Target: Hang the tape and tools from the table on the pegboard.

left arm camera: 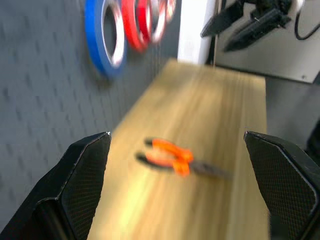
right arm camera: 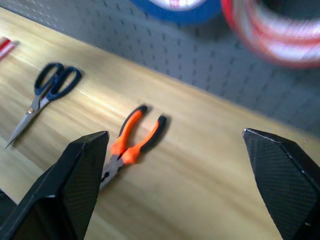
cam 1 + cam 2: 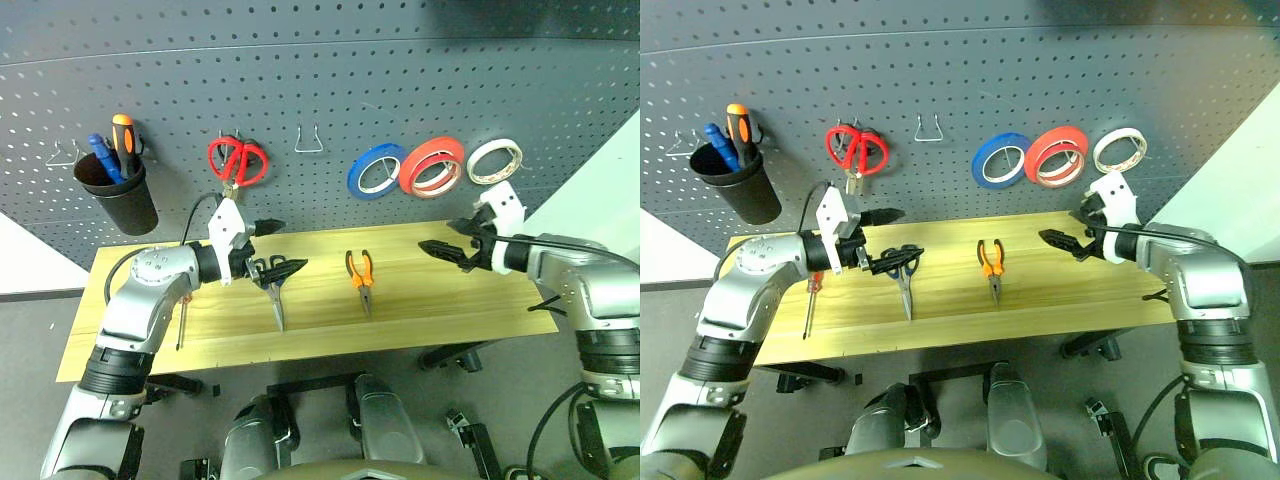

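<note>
The whitish tape (image 3: 495, 161) hangs on the dark pegboard (image 3: 400, 80) at the right, beside the red roll. My right gripper (image 3: 436, 235) is open and empty, just below and left of it, over the table's (image 3: 450, 300) right end. The dark-handled scissors (image 3: 272, 290) lie flat on the wood, and my left gripper (image 3: 294, 244) hovers open and empty right over their handles. To the right of the scissors lie the orange-and-black pliers (image 3: 361, 275), also seen as pliers (image 2: 132, 142). The red-handled screwdriver (image 3: 811, 290) rests near the table's left end, partly under my left arm.
On the board hang a black cup (image 3: 118, 195) with blue and orange screwdrivers, red-handled scissors (image 3: 238, 161), a bare wire hook (image 3: 309, 140), a blue roll (image 3: 376, 170) and a red roll (image 3: 432, 166). Another bare hook (image 3: 62, 155) is at far left.
</note>
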{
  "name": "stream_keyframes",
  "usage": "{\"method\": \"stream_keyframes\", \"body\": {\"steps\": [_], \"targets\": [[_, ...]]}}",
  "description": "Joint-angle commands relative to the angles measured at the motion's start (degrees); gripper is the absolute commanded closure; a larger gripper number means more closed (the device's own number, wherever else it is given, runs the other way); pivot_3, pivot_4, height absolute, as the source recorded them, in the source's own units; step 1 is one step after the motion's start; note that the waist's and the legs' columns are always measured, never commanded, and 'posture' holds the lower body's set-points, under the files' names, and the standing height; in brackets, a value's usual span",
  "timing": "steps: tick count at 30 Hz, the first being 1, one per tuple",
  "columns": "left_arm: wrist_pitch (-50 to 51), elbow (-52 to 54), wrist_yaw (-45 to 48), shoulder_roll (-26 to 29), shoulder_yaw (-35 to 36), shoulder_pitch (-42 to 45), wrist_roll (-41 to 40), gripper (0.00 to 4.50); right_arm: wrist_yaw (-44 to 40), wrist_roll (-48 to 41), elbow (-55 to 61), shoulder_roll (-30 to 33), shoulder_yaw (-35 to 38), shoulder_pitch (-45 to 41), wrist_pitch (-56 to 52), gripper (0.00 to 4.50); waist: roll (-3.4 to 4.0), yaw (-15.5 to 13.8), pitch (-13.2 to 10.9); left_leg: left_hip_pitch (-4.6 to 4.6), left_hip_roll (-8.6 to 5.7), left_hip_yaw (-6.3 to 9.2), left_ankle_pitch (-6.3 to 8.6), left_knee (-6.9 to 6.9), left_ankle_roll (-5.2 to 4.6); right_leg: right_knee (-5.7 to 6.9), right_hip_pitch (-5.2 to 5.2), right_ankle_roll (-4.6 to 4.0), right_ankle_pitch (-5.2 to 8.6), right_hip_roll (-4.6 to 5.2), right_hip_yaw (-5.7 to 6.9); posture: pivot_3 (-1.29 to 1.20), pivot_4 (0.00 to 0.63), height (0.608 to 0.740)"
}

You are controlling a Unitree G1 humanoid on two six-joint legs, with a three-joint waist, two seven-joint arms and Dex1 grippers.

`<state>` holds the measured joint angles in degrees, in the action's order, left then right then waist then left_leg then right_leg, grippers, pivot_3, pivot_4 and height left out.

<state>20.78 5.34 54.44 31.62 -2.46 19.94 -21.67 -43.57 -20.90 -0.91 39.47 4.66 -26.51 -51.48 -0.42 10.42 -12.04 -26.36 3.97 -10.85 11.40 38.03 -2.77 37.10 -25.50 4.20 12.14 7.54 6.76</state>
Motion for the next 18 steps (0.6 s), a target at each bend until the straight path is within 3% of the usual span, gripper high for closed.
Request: {"method": "stream_keyframes", "body": {"steps": [1,8,18], "targets": [[1.05,2.90,-0.90,1.69,1.33,-2.01,0.06,0.00,5.13,-0.55,0.72,-2.72,-0.61,-3.67,-8.49,0.01,0.00,-0.38,0.00,-0.05,-0.04,0.00,0.04,0.00,-0.07,0.01,-0.05,-0.01,0.00,0.05,0.00,-0.19,0.142,0.730],[2.86,1.96,-4.53,3.10,-0.50,-5.04,3.67,0.00,16.26,1.51,-2.95,-10.75,-1.82,-11.64,-22.08,0.01,0.04,-1.89,-0.03,-0.17,-0.06,-0.01,0.06,0.01,-0.10,0.00,-0.20,-0.05,0.00,0.13,-0.01,-0.17,0.192,0.730],[4.41,-0.22,-6.41,1.70,-1.92,-4.91,5.26,0.00,22.54,4.43,-12.81,-16.12,-2.89,-17.80,-23.11,0.01,0.12,-3.52,-1.14,-0.47,-0.06,-0.03,0.08,0.00,-0.14,-0.01,-0.81,-0.28,0.07,0.21,-0.08,-0.14,0.295,0.730]]}}
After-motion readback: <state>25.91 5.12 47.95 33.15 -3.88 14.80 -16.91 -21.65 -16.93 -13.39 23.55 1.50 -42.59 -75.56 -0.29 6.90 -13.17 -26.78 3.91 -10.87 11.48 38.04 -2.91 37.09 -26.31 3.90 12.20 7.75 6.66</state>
